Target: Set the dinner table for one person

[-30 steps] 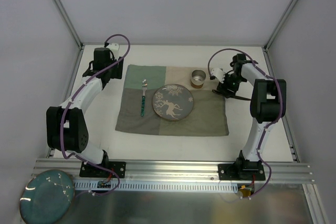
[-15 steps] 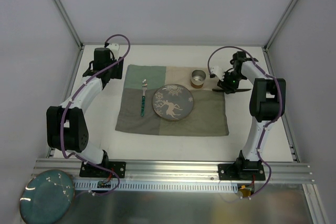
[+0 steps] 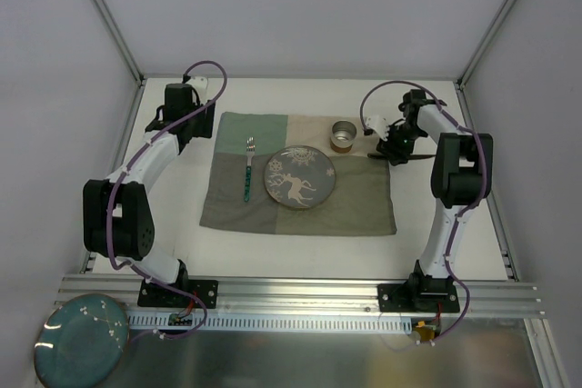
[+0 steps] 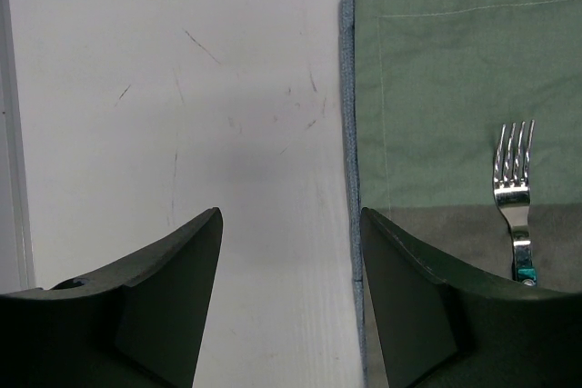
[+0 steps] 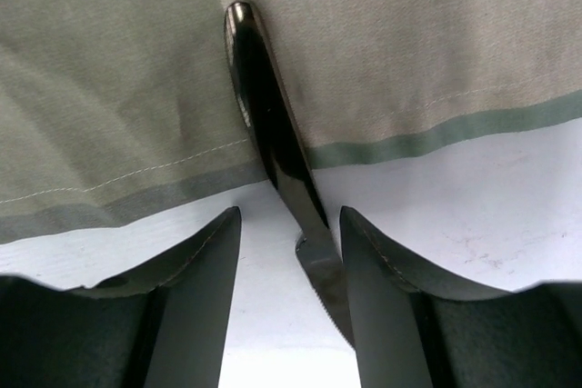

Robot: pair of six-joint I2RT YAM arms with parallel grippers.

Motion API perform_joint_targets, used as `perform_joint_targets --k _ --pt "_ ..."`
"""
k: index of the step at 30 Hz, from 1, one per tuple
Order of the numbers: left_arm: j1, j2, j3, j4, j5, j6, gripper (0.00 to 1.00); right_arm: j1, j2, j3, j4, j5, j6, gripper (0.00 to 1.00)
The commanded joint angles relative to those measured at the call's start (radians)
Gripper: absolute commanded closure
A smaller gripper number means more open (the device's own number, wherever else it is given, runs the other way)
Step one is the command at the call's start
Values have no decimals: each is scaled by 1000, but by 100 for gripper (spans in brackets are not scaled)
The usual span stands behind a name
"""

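Observation:
The white dinner table [image 3: 300, 247] holds a green-and-beige cloth mat [image 3: 359, 206]. On the mat lie a deer-patterned plate [image 3: 299, 178], a fork [image 3: 247, 170] to its left and a metal cup [image 3: 344, 134] behind it. The fork also shows in the left wrist view [image 4: 513, 197]. A dark knife [image 5: 273, 143] lies with its handle on the mat's right edge and its blade on the table. My right gripper [image 5: 289, 224] is open, its fingers either side of the blade, which lies close to the right finger. It stands at the mat's far right [image 3: 393, 146]. My left gripper [image 4: 291, 224] is open and empty over bare table beside the mat's left edge [image 3: 186, 123].
A teal plate [image 3: 85, 341] sits off the table at the near left, beyond the aluminium rail [image 3: 300, 293]. Frame posts stand at the far corners [image 3: 136, 70].
My right gripper has barely moved, but the knife's blade has swung a little toward the far side. The left arm has barely moved.

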Motion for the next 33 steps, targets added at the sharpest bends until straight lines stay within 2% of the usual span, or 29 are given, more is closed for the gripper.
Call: perform_joint_targets --k 1,7,10,13,14,16,24,33 --pt "12 30 40 28 -11 14 37 -8 38 61 -33 -14 -42 48" --pt "12 65 43 28 -21 11 38 -5 84 110 -23 -17 -65 48" --pt "12 74 45 28 -27 15 38 -5 101 129 -33 -22 -67 53" --pt "12 77 48 29 -34 20 38 0 112 144 -51 -26 -73 79" --pt "12 76 48 28 -36 20 38 0 112 144 -51 -25 -74 90" --pt "12 74 46 28 -37 23 38 0 112 143 -50 -20 -74 99" --pt "12 67 48 31 -39 29 38 -12 84 153 -68 -46 -55 100" --pt "12 68 60 32 -21 26 38 -5 -22 236 -158 -62 -51 100"
